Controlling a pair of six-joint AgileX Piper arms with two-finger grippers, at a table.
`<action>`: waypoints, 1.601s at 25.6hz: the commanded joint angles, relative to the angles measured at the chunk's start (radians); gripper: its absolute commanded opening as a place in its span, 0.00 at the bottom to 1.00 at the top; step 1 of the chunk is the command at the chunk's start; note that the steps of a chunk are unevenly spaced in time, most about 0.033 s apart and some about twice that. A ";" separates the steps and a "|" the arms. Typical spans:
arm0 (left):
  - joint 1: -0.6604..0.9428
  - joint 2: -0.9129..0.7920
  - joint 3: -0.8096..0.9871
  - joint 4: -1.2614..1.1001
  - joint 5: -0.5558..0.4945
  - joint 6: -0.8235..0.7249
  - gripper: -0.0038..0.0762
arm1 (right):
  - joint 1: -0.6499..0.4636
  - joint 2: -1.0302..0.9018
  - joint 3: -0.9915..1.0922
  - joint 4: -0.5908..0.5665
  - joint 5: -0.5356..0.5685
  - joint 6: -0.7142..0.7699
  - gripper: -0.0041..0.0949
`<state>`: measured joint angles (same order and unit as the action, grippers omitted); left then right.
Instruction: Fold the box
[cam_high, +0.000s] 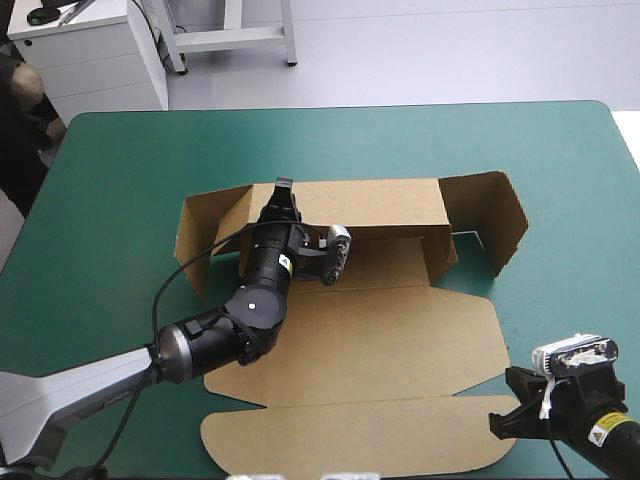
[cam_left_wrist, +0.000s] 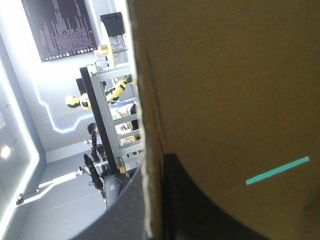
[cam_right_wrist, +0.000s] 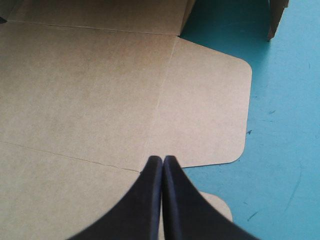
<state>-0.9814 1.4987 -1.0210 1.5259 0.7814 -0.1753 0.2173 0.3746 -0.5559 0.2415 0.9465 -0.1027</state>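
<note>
The brown box (cam_high: 380, 330) lies open in the middle of the teal-green cover. Its back wall (cam_high: 370, 205) stands raised, the right side wall (cam_high: 490, 215) stands at an angle, and the lid lies flat toward the near edge. My left gripper (cam_high: 283, 192) is at the back wall's left end, shut on the box. In the left wrist view, the board's edge (cam_left_wrist: 145, 150) runs down between my black fingers (cam_left_wrist: 200, 210). My right gripper (cam_high: 512, 405) is shut and empty by the lid's near right corner. Its tips (cam_right_wrist: 162, 162) hover over the flat board beside a rounded flap (cam_right_wrist: 210, 105).
Bare teal-green cover (cam_high: 120, 180) surrounds the box, widest at the left and far sides. The left side flap (cam_high: 205, 230) leans outward. A white cabinet (cam_high: 90, 50) and a metal frame (cam_high: 230, 35) stand beyond the far edge.
</note>
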 joint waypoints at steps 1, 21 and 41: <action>0.002 -0.021 -0.019 0.131 -0.036 -0.016 0.04 | -0.006 0.007 -0.024 0.019 -0.064 -0.009 0.02; 0.068 0.035 -0.070 0.227 -0.077 -0.247 0.04 | -0.006 0.007 -0.024 0.022 -0.029 -0.038 0.15; 0.068 0.035 -0.070 0.192 -0.075 -0.247 0.04 | -0.006 0.207 -0.249 -0.308 0.084 0.274 0.86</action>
<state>-0.9122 1.5756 -1.0566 1.6881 0.6644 -0.4129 0.2173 0.4935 -0.7020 0.0235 1.0677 0.1495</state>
